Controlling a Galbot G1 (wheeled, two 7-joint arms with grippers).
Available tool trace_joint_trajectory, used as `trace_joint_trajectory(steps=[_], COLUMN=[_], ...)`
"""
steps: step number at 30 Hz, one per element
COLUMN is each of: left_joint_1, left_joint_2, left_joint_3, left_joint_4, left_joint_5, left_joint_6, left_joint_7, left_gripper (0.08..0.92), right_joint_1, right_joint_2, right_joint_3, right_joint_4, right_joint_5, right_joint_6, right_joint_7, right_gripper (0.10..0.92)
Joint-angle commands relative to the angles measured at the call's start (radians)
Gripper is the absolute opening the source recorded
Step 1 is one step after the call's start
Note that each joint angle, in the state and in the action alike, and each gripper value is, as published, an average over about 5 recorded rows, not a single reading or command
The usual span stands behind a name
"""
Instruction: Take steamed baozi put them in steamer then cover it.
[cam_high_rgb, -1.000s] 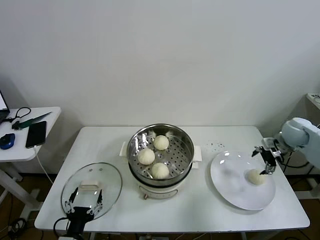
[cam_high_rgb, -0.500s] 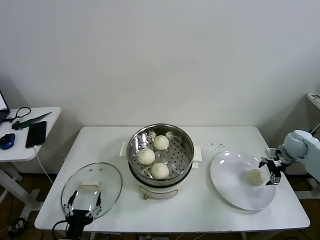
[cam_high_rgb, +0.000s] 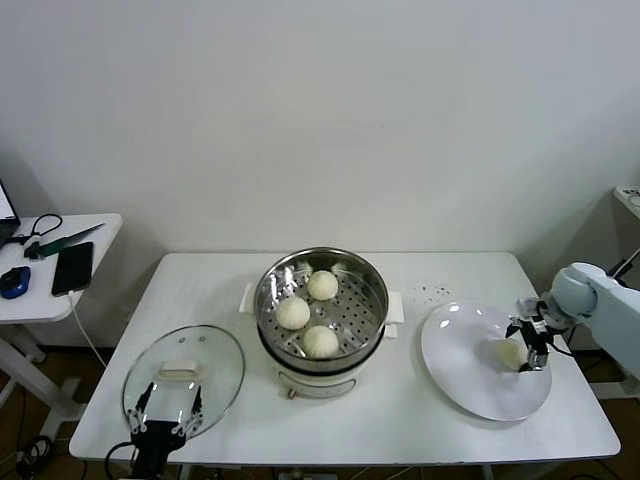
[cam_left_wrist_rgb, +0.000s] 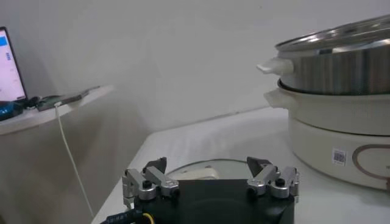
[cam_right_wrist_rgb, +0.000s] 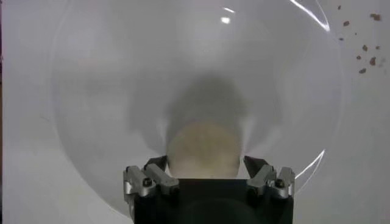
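The last baozi (cam_high_rgb: 511, 352) sits on the white plate (cam_high_rgb: 465, 370) near the table's right edge, and I have the right gripper (cam_high_rgb: 530, 342) down over it, jaws apart on either side of the bun so I can close on its widest part. Three baozi (cam_high_rgb: 320, 341) already rest on the perforated tray of the steamer (cam_high_rgb: 321, 305) at the table's centre. The cover (cam_high_rgb: 184, 378) lies flat by the front left corner, with the left gripper (cam_high_rgb: 165, 413) parked at its near rim, jaws apart, well placed for the handle later.

3 baozi (cam_high_rgb: 320, 341) in open steamer (cam_high_rgb: 375, 330), 1 (cam_high_rgb: 510, 352) on plate (cam_high_rgb: 460, 365); cover (cam_high_rgb: 215, 365) beside.
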Motion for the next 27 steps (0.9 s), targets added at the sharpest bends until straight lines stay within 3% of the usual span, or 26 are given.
trace_joint_trajectory(steps=[1, 12, 18, 27], left_joint_1=[0.001, 0.010, 0.013, 0.008], left_joint_2=[0.000, 0.003, 0.009, 0.005], left_joint_3=[0.001, 0.003, 0.010, 0.035], left_joint_4=[0.001, 0.000, 0.000, -0.010], left_joint_5=[0.000, -0.003, -0.008, -0.008], left_joint_6=[-0.001, -0.012, -0.019, -0.025], left_joint_7=[0.000, 0.000, 0.002, 0.007], left_gripper=[0.823, 0.823, 0.823, 0.823], right_joint_1=[0.029, 0.209, 0.505, 0.939], right_joint_2=[0.012, -0.027, 0.015, 0.246], right_joint_3=[-0.044, -0.210, -0.468, -0.863], right_joint_4=[-0.010, 0.062, 0.103, 0.164], right_joint_5=[0.008, 0.164, 0.378, 0.789], right_joint_6=[0.000, -0.042, -0.081, -0.169], right_joint_7=[-0.001, 0.007, 0.030, 0.082], right_gripper=[0.784, 0.679, 0.670, 0.670])
